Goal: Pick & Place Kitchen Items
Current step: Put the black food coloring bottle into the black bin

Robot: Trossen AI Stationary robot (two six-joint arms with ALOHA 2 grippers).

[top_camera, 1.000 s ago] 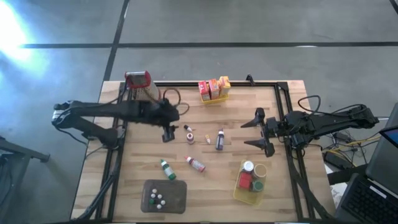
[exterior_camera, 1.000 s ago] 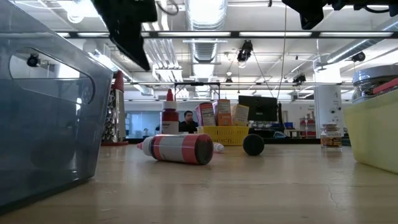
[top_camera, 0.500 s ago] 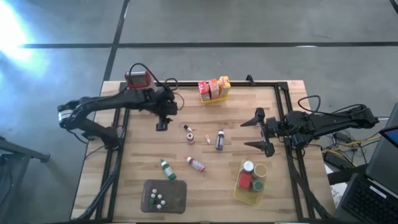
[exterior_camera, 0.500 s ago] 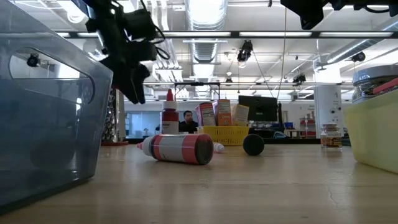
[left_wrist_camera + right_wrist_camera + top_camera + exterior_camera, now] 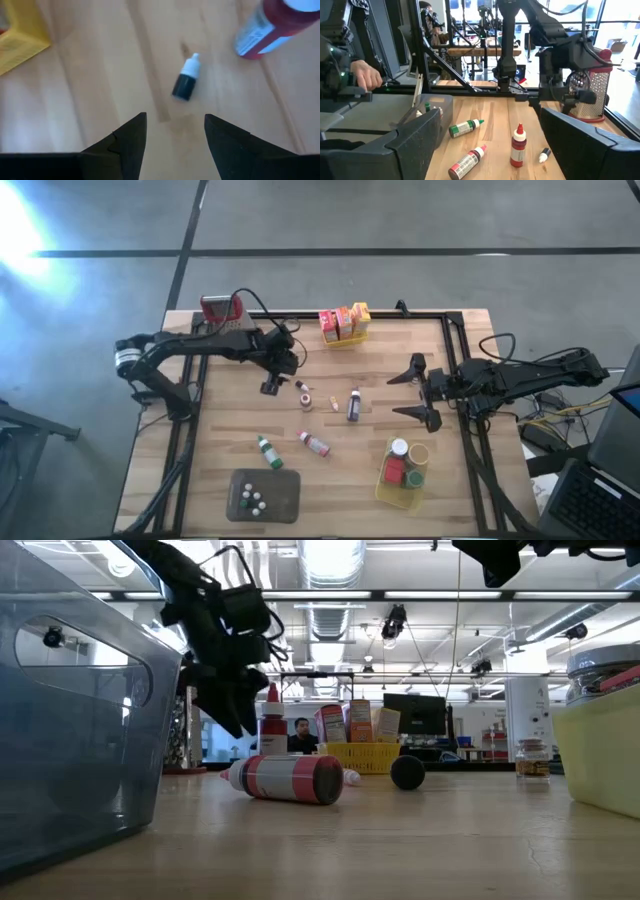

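Left gripper (image 5: pixel 174 131), fingers apart and empty, hovers just above small dark dropper bottle (image 5: pixel 186 80). Bottle lies flat, long axis running 1–7 o'clock in the wrist view, white tip toward 1. Right gripper (image 5: pixel 418 392) waits with fingers spread at table's right side.

Red-and-white striped bottle (image 5: pixel 287 779), green bottle (image 5: pixel 267 451), yellow basket (image 5: pixel 401 493), possibly black-bodied white-capped dropper (image 5: pixel 186 84).

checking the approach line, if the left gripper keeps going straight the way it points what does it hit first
Most likely the small dark bottle with a white cap, lying on the table just ahead of the open left gripper. The red bottle lies off to one side. Depth is hard to judge here.
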